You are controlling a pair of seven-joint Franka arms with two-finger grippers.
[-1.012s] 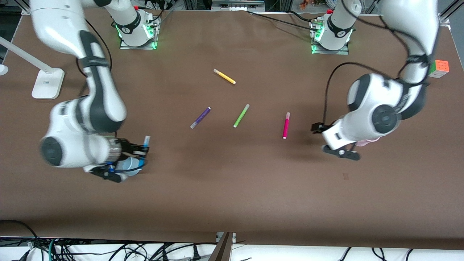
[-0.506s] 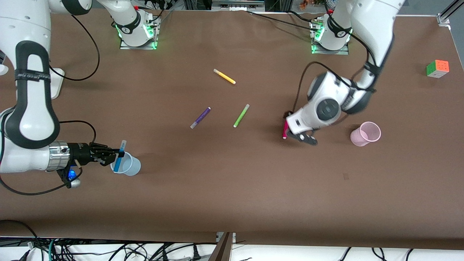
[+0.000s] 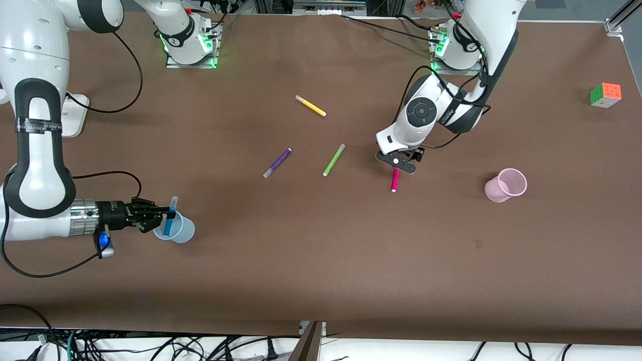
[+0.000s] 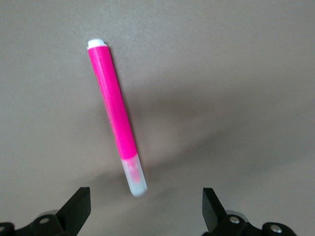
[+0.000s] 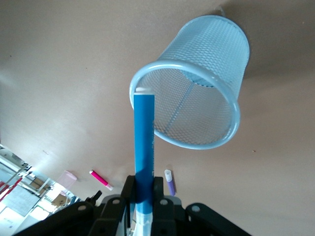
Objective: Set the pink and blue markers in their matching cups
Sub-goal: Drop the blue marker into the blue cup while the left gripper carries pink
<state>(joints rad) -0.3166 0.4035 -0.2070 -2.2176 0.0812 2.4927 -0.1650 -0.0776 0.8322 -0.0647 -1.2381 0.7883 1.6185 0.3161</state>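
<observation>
I see the blue marker (image 3: pixel 168 222) clamped between the right gripper's (image 3: pixel 161 215) fingers (image 5: pixel 127 192), tilted, with its lower end at the mouth of the pale blue cup (image 3: pixel 179 230); the right wrist view shows its tip (image 5: pixel 143 91) just at the rim (image 5: pixel 185 105). That blue cup stands upright on the brown bench (image 3: pixel 321 260) toward the right arm's end, nearer the front camera than the loose pens.

The pink marker (image 3: pixel 395 179) lies flat on the bench, untouched. The left gripper (image 3: pixel 399 161) hovers over its capped end, and in the left wrist view I see its fingers (image 4: pixel 78 209) spread wide to either side of the pale cap (image 4: pixel 134 179). The pale pink cup (image 3: pixel 505 185) stands upright, well apart from that marker, toward the left arm's end.

A green pen (image 3: pixel 334 160), a purple pen (image 3: pixel 277 163) and a yellow pen (image 3: pixel 310 106) lie mid-bench. A puzzle cube (image 3: pixel 605 95) sits near the bench's edge at the left arm's end.
</observation>
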